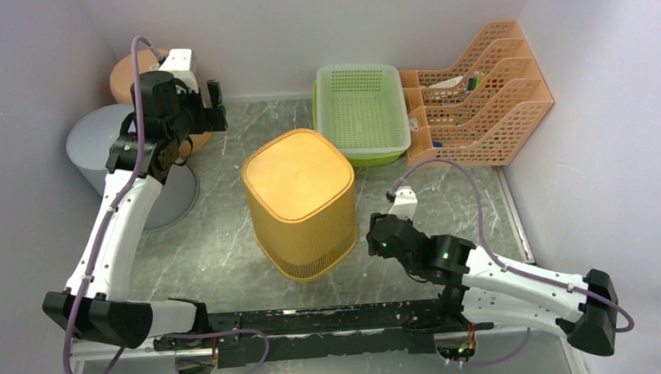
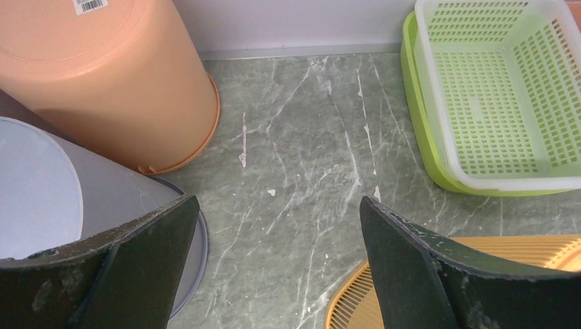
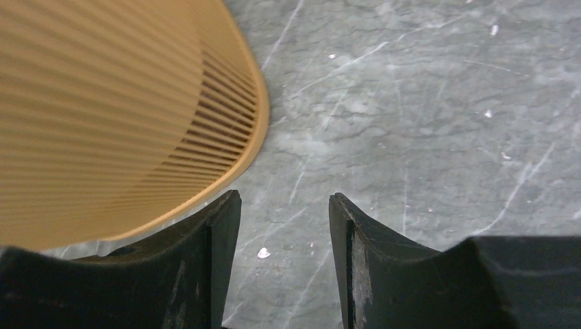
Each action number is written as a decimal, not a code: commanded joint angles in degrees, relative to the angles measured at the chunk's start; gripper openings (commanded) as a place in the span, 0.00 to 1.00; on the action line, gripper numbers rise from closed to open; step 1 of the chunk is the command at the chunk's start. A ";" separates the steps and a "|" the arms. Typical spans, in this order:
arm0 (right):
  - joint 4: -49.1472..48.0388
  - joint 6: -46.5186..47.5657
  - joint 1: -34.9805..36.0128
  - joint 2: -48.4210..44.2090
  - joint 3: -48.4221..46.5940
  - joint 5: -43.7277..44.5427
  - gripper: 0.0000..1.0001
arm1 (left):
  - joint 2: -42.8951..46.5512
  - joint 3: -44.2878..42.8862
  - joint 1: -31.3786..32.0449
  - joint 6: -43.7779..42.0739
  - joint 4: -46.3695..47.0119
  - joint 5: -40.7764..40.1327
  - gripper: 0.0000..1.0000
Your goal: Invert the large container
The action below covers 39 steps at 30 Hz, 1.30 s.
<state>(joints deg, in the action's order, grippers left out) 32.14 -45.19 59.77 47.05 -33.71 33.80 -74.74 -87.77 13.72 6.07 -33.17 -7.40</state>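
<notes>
Clearance matters: right gripper [image 3: 284, 212], fingers apart and empty at the slatted yellow bin's [image 1: 299, 189] four o'clock, should retreat without nudging it.

The right tool [image 3: 284, 202] fills the bottom of the frame. Its two dark, scuffed fingers [image 3: 219, 247] stand apart, with a strip of worktop [image 3: 425, 103] showing in the gap between them. The large container [image 3: 103, 116] takes up the upper left: an orange-yellow wall of fine ribs, with narrow dark slits just above a smooth flared rim that curves down to the worktop. The rim sweeps just past the tip of the finger on the left, and whether they touch cannot be told. The worktop is grey-green stone with pale veins and a few white flecks, one lying between the fingers.
</notes>
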 commanded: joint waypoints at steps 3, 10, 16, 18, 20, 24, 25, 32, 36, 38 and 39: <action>-12.64 1.82 3.62 3.07 3.64 -0.71 0.50 | -0.07 -1.95 0.26 -0.94 2.83 0.93 1.00; -27.87 6.49 3.62 14.00 1.38 -2.91 0.51 | -0.99 -8.10 0.26 -3.65 -0.34 3.78 0.99; -36.72 9.65 3.57 26.71 -4.75 -6.12 0.52 | -3.33 -17.28 0.26 -5.07 -4.62 6.87 1.00; -38.80 11.18 3.46 31.60 -8.08 -6.89 0.52 | -3.46 -18.78 0.24 -4.58 -5.17 8.19 1.00; -39.86 12.33 3.38 36.65 -12.39 -6.92 0.52 | -2.55 -18.32 0.21 -4.11 -4.73 9.39 1.00; -41.24 13.07 2.00 46.99 -22.06 -4.50 0.53 | -0.13 -14.96 0.26 -3.84 -3.57 9.94 1.00; -41.77 12.92 1.34 49.01 -23.97 -4.16 0.53 | 0.42 -14.15 0.26 -3.79 -3.35 9.95 0.99; -46.09 12.11 -5.47 61.08 -36.30 -5.40 0.54 | 2.67 -9.64 0.25 -4.52 -2.52 9.65 1.00; -46.25 13.73 -7.64 66.07 -42.52 -3.59 0.54 | 3.34 -7.62 0.25 -4.71 -2.06 8.88 1.00; -46.03 14.82 -7.85 66.84 -43.99 -2.03 0.54 | 3.50 -6.98 0.24 -4.66 -1.71 9.03 1.00; -45.84 15.47 -7.97 66.63 -44.33 -1.63 0.54 | 3.54 -6.72 0.25 -4.62 -1.54 9.12 1.00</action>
<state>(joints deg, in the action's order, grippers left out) -10.24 -31.94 51.27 113.08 -74.61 29.87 -72.60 -95.50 13.72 1.96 -36.23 0.91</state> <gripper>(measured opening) 0.535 0.997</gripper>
